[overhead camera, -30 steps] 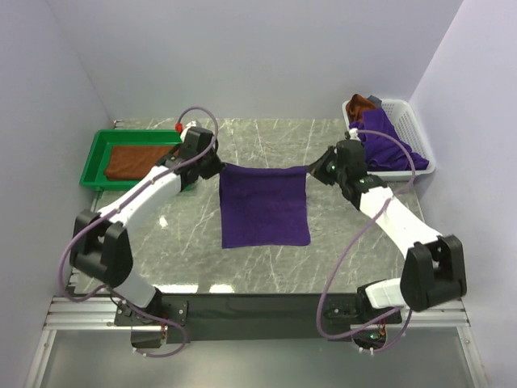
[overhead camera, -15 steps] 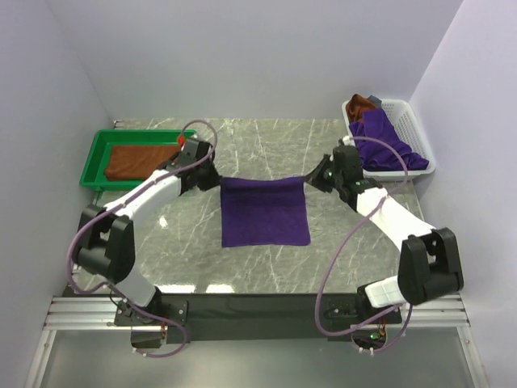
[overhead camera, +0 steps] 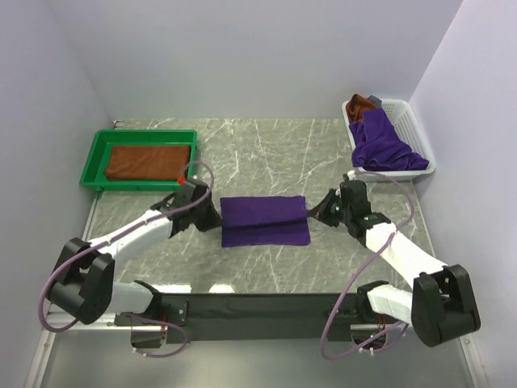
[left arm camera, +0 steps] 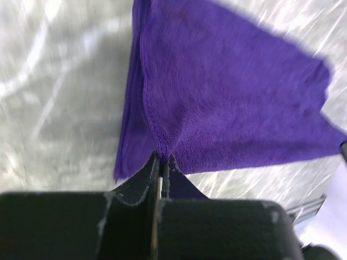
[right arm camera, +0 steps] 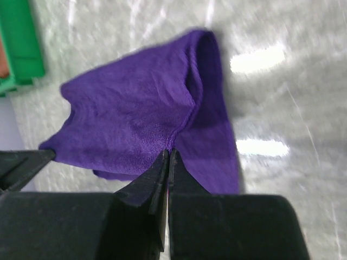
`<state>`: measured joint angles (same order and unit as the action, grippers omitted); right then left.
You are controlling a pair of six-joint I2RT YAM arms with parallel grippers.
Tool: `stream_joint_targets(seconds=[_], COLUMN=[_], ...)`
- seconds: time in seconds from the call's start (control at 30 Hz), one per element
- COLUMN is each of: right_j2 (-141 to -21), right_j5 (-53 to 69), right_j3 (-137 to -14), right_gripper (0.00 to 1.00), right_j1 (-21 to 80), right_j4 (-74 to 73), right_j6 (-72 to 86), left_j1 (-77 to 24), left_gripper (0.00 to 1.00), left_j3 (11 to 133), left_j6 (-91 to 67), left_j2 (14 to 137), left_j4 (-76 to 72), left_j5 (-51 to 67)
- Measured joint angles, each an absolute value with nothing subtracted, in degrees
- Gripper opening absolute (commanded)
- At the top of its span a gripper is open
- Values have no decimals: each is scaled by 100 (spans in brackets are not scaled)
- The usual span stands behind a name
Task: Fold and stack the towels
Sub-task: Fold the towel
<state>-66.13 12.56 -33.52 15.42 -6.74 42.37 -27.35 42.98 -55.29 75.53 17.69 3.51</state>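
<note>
A deep purple towel [overhead camera: 264, 220] lies on the marble table, its far half doubled over toward the near edge. My left gripper [overhead camera: 216, 217] is shut on the towel's left corner [left arm camera: 160, 145]. On the other side, my right gripper [overhead camera: 311, 214] pinches the right corner [right arm camera: 174, 142] shut. The held edge hangs just above the lower layer [right arm camera: 217, 157]. A rust-brown towel [overhead camera: 147, 160] lies flat in the green tray [overhead camera: 97, 153]. More towels, purple [overhead camera: 384, 145] over a brown one [overhead camera: 361, 105], are heaped in the white basket [overhead camera: 414, 129].
The green tray stands at the back left and the white basket at the back right against the wall. A small grey item [overhead camera: 375, 100] shows at the basket's back. A black strip [overhead camera: 258, 305] runs along the table's near edge.
Both grippers have carried the towel's far edge toward the near side and down, folding the cloth over itself. The visible purple patch is now about half as deep.
</note>
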Motion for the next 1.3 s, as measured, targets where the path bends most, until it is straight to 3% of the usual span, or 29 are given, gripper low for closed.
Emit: stream_joint_targets(seconds=[0.47, 1.3], right_j2=[-6154, -5878], right_j5=[1393, 1699], right_j3=[-2038, -2091], right_gripper=[0, 0], right_j1=[1542, 1544], right_j4=[-497, -679], right_j6=[4366, 4344], left_j1=[-3509, -3524], left_gripper=[2, 6], left_j3=[3371, 3623], left_j6=[-6042, -6073], left_j2=[7642, 7430], left_j4=[1393, 1813], left_j5=[163, -349])
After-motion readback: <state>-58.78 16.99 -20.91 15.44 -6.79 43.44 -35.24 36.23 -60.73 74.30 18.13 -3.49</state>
